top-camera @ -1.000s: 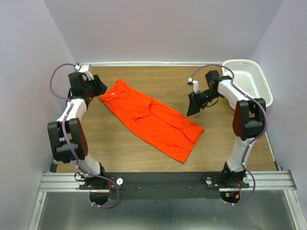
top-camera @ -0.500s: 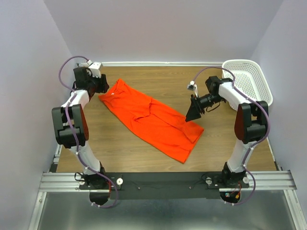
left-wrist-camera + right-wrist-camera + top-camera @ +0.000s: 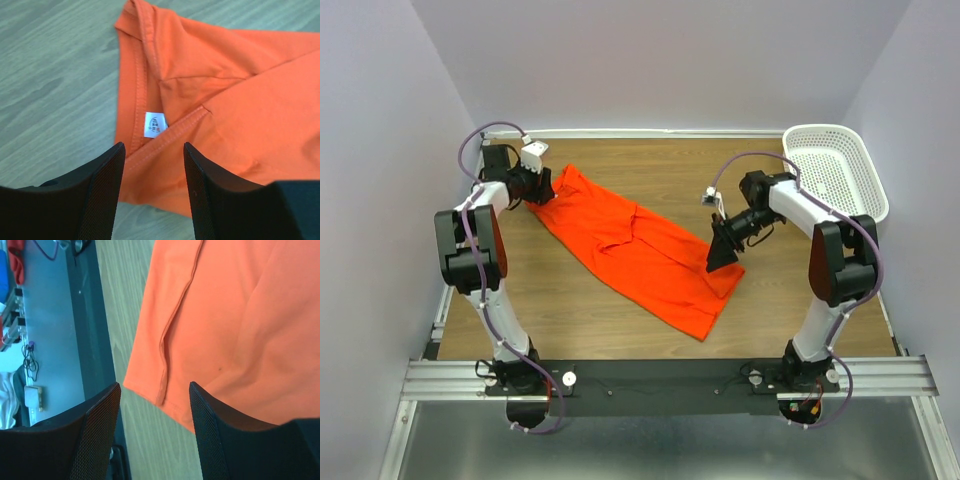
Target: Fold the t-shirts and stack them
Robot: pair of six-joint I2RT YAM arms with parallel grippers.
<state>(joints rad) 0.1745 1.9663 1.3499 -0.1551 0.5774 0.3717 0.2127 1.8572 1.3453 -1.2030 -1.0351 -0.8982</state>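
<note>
Though the t-shirt [image 3: 635,250] stays, both arms [image 3: 470,250] [image 3: 835,255] (fingers [image 3: 102,200] [image 3: 95,440] parted) came closer.

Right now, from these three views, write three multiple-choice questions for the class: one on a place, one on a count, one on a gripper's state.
1. Where is the white plastic lattice basket? A near left corner; B far right corner of the wooden table; C on the shirt.
2. How many bright orange-red fabric t-shirts lie there? A three; B two; C one.
3. The left gripper is: A open above the white neck label; B shut on a sleeve; C out of view.
Answers: B, it sits back right; C, one garment shows; A, its fingers stand apart, empty.
</note>
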